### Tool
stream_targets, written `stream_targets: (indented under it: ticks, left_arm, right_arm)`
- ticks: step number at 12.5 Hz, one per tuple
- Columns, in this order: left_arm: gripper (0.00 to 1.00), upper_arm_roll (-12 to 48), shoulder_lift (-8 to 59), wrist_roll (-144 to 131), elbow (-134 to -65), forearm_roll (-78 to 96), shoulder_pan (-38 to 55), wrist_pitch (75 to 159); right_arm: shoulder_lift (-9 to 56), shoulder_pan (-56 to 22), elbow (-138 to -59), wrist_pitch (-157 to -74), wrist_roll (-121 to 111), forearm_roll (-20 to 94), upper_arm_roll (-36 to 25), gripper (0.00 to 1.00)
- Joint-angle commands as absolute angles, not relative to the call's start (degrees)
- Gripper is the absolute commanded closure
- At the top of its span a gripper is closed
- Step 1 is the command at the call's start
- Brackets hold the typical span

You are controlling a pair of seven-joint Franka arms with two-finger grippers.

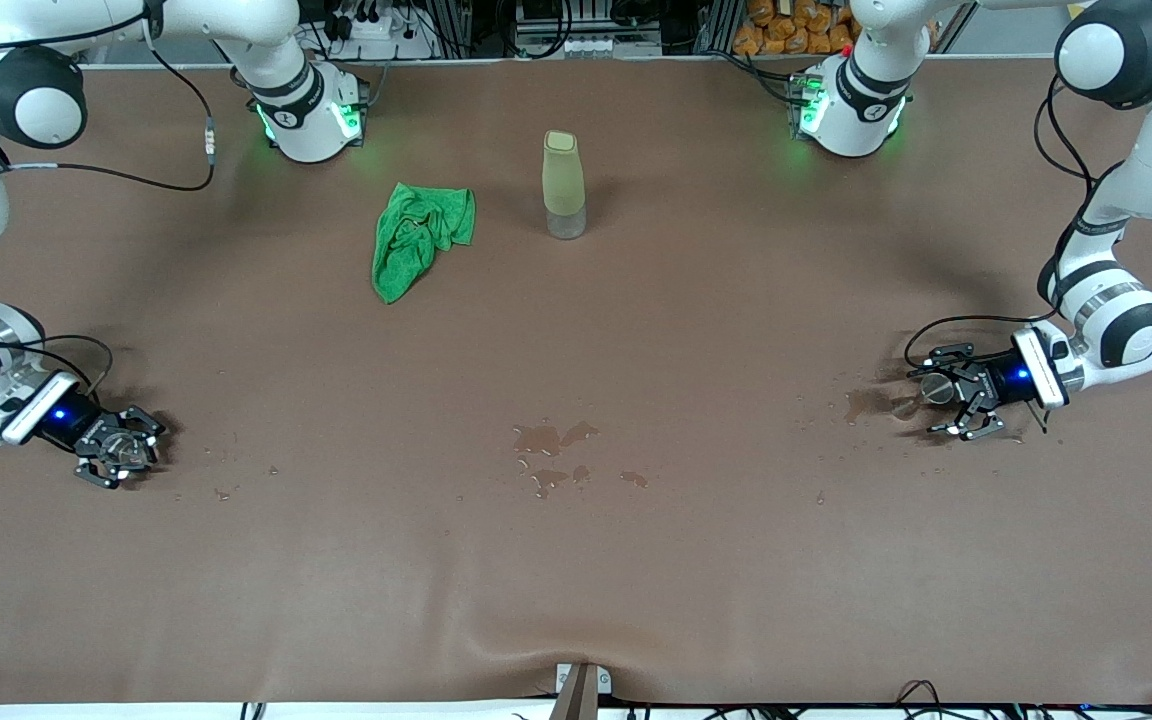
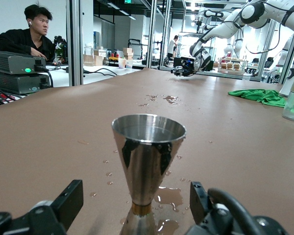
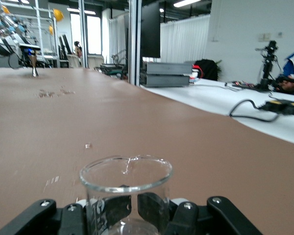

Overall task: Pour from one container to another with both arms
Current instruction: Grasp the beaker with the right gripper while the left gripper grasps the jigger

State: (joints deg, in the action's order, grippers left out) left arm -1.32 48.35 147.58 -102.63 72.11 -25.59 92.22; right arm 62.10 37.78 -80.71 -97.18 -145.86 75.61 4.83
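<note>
Nothing is being poured yet; both vessels are only being picked up. At the lower left of the front view the right claw (image 1: 121, 455) is gripping a small glass beaker (image 3: 126, 192) on the counter (image 1: 576, 580). At the right edge the left claw (image 1: 961, 398) is standing wide around a steel jigger (image 2: 148, 166), apparently not clamping it. Lifting, meeting and tipping are all left.

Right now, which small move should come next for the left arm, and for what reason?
Probably the left claw should shut on the metal jigger. Its fingers stand open on either side of the jigger's stem, and the jigger stands on the table amid small spills. The right claw is already shut on the glass beaker, so the pour seems to wait on this grip.
</note>
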Motion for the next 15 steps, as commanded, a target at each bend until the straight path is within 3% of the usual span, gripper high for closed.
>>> stream_targets:
  ticks: [1,4,6,10,11,12,13,15]
  left_arm:
    - [0.16,-1.4,49.0,148.3,-101.9,73.6,-25.6,91.9]
    - [0.36,-1.4,49.0,148.2,-102.0,74.0,-25.3,91.9]
    - [0.60,-1.4,49.2,147.9,-102.0,74.5,-25.3,91.8]
    - [0.67,-0.7,49.3,147.2,-102.1,74.7,-25.3,91.8]
    - [0.76,-0.5,49.2,146.3,-102.1,74.7,-25.3,91.8]
    - [0.80,-0.4,49.1,145.7,-102.1,74.7,-25.3,91.8]
    - [0.95,-0.4,49.2,145.7,-102.0,74.7,-25.2,91.8]
    - [1.00,-0.2,48.5,145.4,-101.9,74.8,-24.5,91.9]
  right_arm:
    - [61.5,32.2,-79.5,-97.6,-140.4,78.2,5.7,1.00]
    - [60.6,23.6,-76.9,-99.8,-133.4,79.5,5.8,1.00]
    - [60.5,17.5,-75.2,-102.6,-130.0,81.9,6.3,1.00]
    - [60.5,9.1,-75.5,-105.5,-129.7,89.0,6.2,1.00]
    - [59.9,8.4,-75.8,-106.0,-129.6,89.0,6.2,1.00]
    - [59.2,8.2,-76.3,-106.0,-129.6,89.0,6.2,1.00]
    - [58.5,8.1,-76.8,-105.8,-129.6,88.9,6.2,1.00]
    - [56.4,7.9,-79.0,-105.6,-128.9,88.7,6.2,1.00]
